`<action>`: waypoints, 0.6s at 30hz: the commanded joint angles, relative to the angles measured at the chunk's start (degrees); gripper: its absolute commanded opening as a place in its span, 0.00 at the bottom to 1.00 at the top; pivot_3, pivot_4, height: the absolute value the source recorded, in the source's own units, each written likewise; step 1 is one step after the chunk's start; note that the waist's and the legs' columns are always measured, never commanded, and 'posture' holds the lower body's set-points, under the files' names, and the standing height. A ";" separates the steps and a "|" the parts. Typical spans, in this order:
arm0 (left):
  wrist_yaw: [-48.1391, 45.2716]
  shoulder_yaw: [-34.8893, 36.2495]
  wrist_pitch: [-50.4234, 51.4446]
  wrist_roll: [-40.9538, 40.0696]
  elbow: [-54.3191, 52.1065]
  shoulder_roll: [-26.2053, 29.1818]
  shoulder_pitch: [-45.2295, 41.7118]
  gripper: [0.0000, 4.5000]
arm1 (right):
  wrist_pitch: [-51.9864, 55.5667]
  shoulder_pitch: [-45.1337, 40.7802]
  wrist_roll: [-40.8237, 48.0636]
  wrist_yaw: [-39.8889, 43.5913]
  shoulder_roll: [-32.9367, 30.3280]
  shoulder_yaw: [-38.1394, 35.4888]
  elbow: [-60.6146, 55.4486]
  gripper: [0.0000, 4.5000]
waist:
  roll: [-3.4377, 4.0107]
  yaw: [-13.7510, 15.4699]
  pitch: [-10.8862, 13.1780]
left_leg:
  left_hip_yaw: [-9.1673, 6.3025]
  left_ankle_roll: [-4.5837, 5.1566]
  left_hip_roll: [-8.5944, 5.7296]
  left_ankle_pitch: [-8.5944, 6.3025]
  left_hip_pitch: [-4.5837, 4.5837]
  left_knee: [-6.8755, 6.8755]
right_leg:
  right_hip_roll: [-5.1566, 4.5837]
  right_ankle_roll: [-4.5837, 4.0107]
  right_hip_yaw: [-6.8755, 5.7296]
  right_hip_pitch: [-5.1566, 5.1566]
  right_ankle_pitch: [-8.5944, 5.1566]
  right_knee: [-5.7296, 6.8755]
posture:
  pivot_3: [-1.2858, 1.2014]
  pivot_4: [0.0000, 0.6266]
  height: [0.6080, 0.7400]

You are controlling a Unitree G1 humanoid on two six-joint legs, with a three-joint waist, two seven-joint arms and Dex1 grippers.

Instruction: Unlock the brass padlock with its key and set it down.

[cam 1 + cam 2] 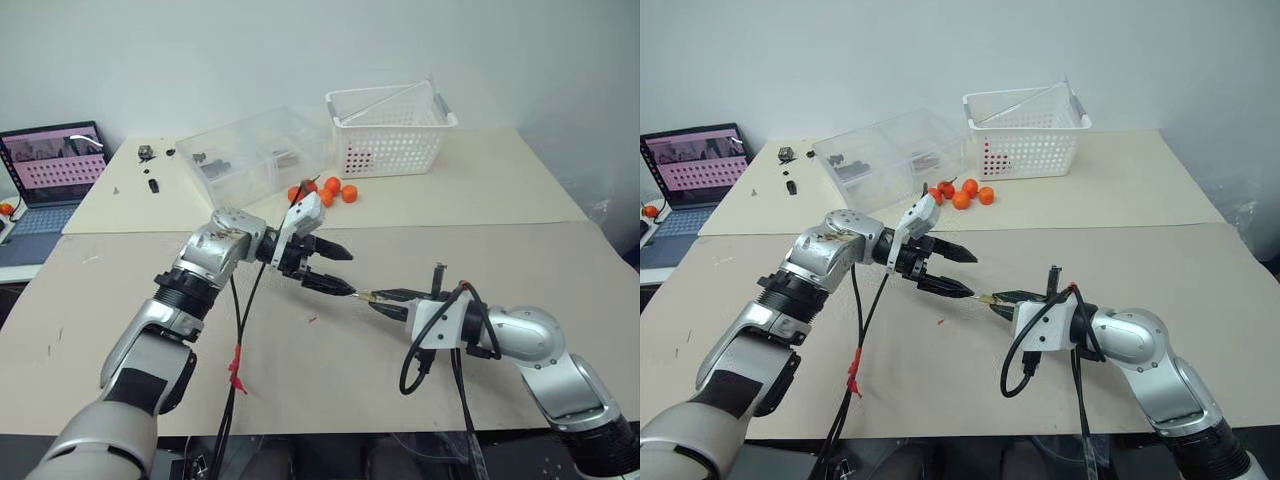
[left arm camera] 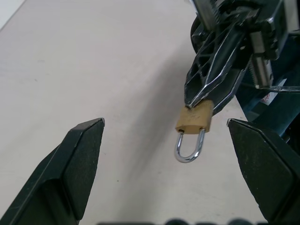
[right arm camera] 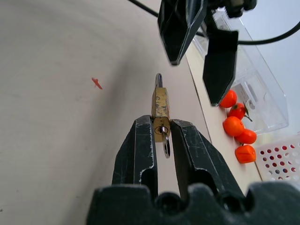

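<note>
No writing reads on the brass padlock (image 3: pixel 160 104); your right pincer (image 3: pixel 161 136) clamps it above the beige surface (image 1: pixel 300 360), white wall behind. Your left pincer (image 2: pixel 166 154) gapes beside it.

Brass padlock (image 2: pixel 193 120) scuffed, shackle shiny metal; table (image 1: pixel 500 190) matt.

arms: silver metal | claws: black fingers (image 1: pixel 330 252) | cables: black, red tie
</note>
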 commanded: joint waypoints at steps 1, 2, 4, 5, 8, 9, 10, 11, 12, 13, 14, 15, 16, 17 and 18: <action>0.27 3.56 -0.46 0.46 1.82 -0.43 -2.69 0.81 | 0.03 0.23 0.90 -0.68 -0.29 -2.04 -2.52 0.03 | 0.00 -0.01 0.00 | 0.00 0.00 0.00 0.00 0.01 0.00 | -0.01 0.00 0.00 0.00 0.00 0.00 | 0.52 0.24 1.00; -0.12 3.93 -0.91 0.72 2.51 -0.53 -3.10 0.70 | 0.01 0.47 0.79 -0.78 -0.36 -2.18 -2.54 0.03 | 0.00 -0.03 0.00 | 0.02 0.00 0.00 0.00 0.01 0.00 | 0.00 0.00 0.00 0.00 0.00 0.00 | 0.52 0.24 1.00; -0.83 4.43 -1.49 1.24 3.30 -0.68 -3.51 0.53 | 0.13 0.74 0.61 -0.94 -0.36 -2.30 -2.69 0.03 | 0.00 0.00 0.00 | 0.05 0.00 -0.01 0.00 0.00 0.00 | 0.00 0.00 -0.01 0.00 0.00 0.00 | 0.52 0.24 1.00; -0.95 4.64 -1.71 1.46 3.60 -0.78 -3.65 0.44 | 0.21 0.87 0.51 -1.03 -0.32 -2.31 -2.78 0.03 | 0.00 0.00 0.00 | 0.05 0.00 -0.01 0.00 0.00 0.00 | 0.00 0.00 -0.02 0.00 0.00 0.00 | 0.52 0.24 1.00; -0.95 5.24 -1.60 1.71 4.23 -1.12 -3.95 0.17 | 0.30 1.14 0.34 -1.23 -0.21 -2.27 -2.96 0.03 | 0.00 -0.01 0.00 | 0.06 0.00 -0.01 0.00 0.00 0.00 | -0.02 0.00 -0.01 0.01 0.00 0.00 | 0.52 0.24 1.00; -1.27 5.13 -1.62 1.92 3.91 -1.14 -3.74 0.09 | 0.38 1.17 0.29 -1.29 -0.16 -2.25 -3.04 0.03 | 0.00 0.00 0.00 | 0.05 0.00 -0.02 0.00 0.00 0.00 | -0.02 0.00 0.00 0.01 0.00 0.00 | 0.52 0.24 1.00; -1.56 4.90 -1.54 2.18 3.48 -1.13 -3.43 0.01 | 0.51 1.12 0.28 -1.35 -0.09 -2.23 -3.12 0.03 | 0.00 0.01 0.00 | 0.05 0.00 -0.02 0.00 -0.01 -0.01 | -0.02 0.00 -0.01 0.01 0.00 0.00 | 0.52 0.24 1.00; -2.30 4.27 -1.45 2.53 2.69 -0.92 -2.88 0.01 | 0.68 0.90 0.31 -1.36 -0.05 -2.23 -3.16 0.03 | 0.00 0.00 0.00 | 0.05 0.00 -0.02 0.00 -0.01 0.00 | -0.02 0.00 -0.01 0.01 0.00 0.00 | 0.52 0.24 1.00; -3.16 3.60 -1.42 2.89 1.72 -0.61 -2.21 0.01 | 0.83 0.70 0.34 -1.37 -0.03 -2.26 -3.23 0.03 | 0.00 -0.01 0.00 | 0.05 0.00 -0.02 0.00 -0.01 -0.01 | -0.02 0.00 0.00 0.01 0.00 0.01 | 0.52 0.24 1.00; -3.89 2.79 -1.37 3.45 0.76 -0.21 -1.48 0.01 | 0.94 0.54 0.40 -1.39 -0.03 -2.33 -3.30 0.03 | 0.00 -0.03 0.00 | 0.06 0.00 -0.01 0.00 -0.01 -0.01 | -0.01 0.00 -0.01 0.01 0.00 0.01 | 0.52 0.24 1.00; -4.57 1.90 -1.27 4.08 -0.30 0.15 -0.63 0.01 | 0.97 0.45 0.42 -1.35 -0.11 -2.38 -3.35 0.03 | 0.00 -0.06 0.00 | 0.06 0.00 -0.01 0.00 0.00 -0.01 | -0.01 0.00 0.00 0.01 0.00 0.01 | 0.52 0.24 1.00; -4.99 1.35 -1.14 4.49 -1.24 0.37 0.07 0.01 | 0.94 0.45 0.38 -1.28 -0.22 -2.38 -3.48 0.03 | 0.01 -0.08 0.00 | 0.07 0.00 -0.01 0.00 0.00 -0.02 | -0.01 0.00 0.00 0.01 0.00 0.01 | 0.52 0.24 1.00; -5.30 0.87 -0.49 4.66 -2.16 0.54 0.65 0.01 | 0.90 0.50 0.40 -1.19 -0.33 -2.38 -3.60 0.03 | 0.01 -0.13 -0.01 | 0.07 0.00 0.00 0.00 0.00 -0.03 | 0.00 0.00 0.00 0.01 0.00 0.01 | 0.52 0.24 1.00; -5.62 0.52 0.21 4.57 -3.37 0.62 1.36 0.01 | 0.93 0.53 0.48 -1.10 -0.41 -2.40 -3.77 0.03 | 0.01 -0.12 -0.01 | 0.06 0.00 0.00 0.00 0.01 -0.03 | -0.01 -0.01 0.01 0.01 0.00 0.02 | 0.52 0.24 1.00; -5.75 0.38 1.03 4.34 -4.37 0.58 1.93 0.01 | 0.92 0.47 0.53 -1.00 -0.48 -2.42 -3.91 0.03 | 0.01 -0.09 0.00 | 0.05 0.00 0.00 0.00 0.00 -0.03 | 0.00 -0.01 0.01 0.00 0.01 0.02 | 0.52 0.24 1.00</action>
